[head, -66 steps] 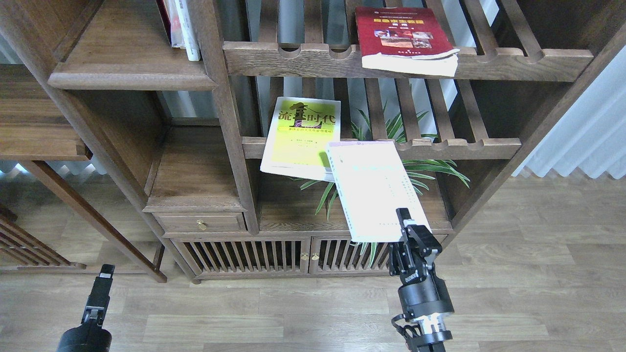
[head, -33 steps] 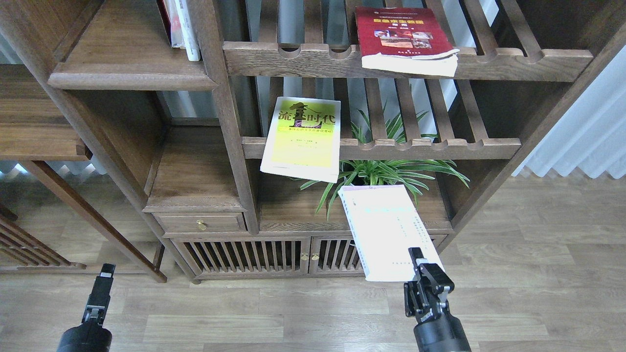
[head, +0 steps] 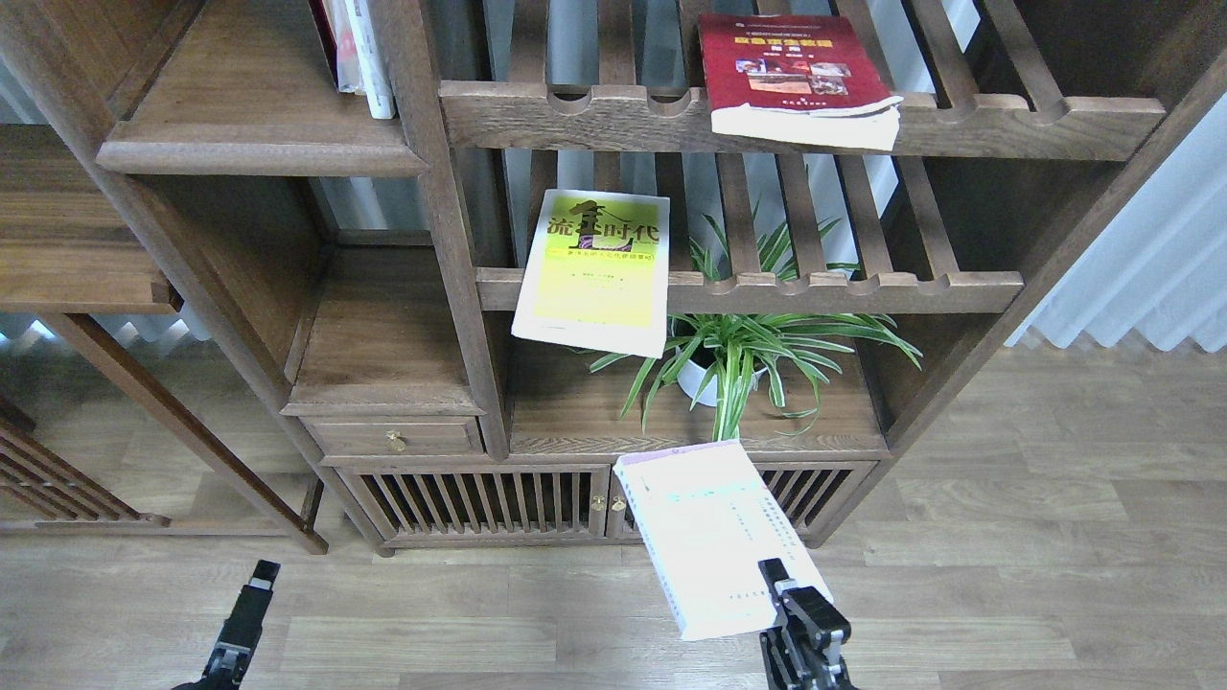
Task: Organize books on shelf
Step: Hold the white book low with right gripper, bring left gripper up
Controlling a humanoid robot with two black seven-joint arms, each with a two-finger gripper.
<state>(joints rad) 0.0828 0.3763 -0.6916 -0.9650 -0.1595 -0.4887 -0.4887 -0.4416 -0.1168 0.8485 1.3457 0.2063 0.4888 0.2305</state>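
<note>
Two books lie on slatted racks, the yellow-green book (head: 596,271) below the dark red book (head: 791,77). Right hand (head: 788,606) grips the pale lavender-white book (head: 714,532) before the cabinet doors; left hand (head: 247,613) empty, too dark to judge whether open or shut.

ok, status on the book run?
Right gripper shut on pale book, held out in front of the cabinet. Left gripper low, free, state unclear. Yellow-green book and red book on slatted racks. Solid shelf unobstructed.

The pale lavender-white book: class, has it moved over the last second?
Yes. The pale lavender-white book came down and slightly left, held in the right gripper.
</note>
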